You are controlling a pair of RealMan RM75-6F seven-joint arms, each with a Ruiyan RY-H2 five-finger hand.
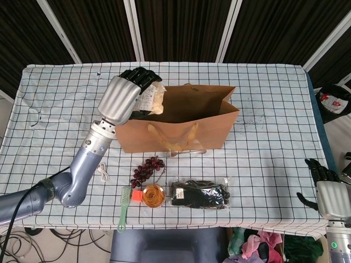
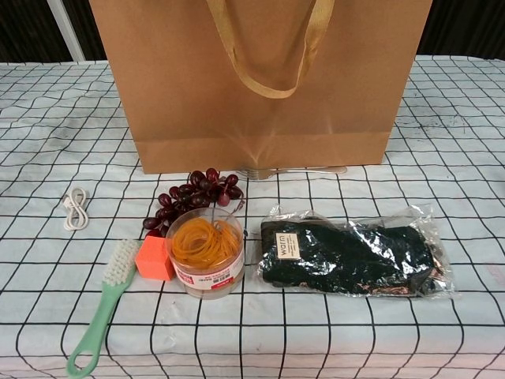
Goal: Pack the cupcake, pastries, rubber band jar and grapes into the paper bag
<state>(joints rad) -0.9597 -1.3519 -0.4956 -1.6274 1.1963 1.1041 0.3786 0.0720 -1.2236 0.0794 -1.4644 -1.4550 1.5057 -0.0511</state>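
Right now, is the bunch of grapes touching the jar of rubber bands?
Cannot tell. In the chest view the grapes sit right behind the rubber band jar, whose rim hides any gap. The head view is too small to settle it.

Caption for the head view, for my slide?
Left hand holds a wrapped pastry over the paper bag.

One paper bag [image 1: 181, 123] stands on the counter [image 1: 269, 142]. In front of it — one bunch of grapes [image 2: 193, 197], one rubber band jar [image 2: 207, 251], one green brush [image 2: 102, 312], one orange block [image 2: 154, 258], one packet of dark gloves [image 2: 351, 254], one fork [image 2: 292, 170], one white cable [image 2: 75, 207]. One wrapped pastry [image 1: 151, 98] — up at the bag's mouth.
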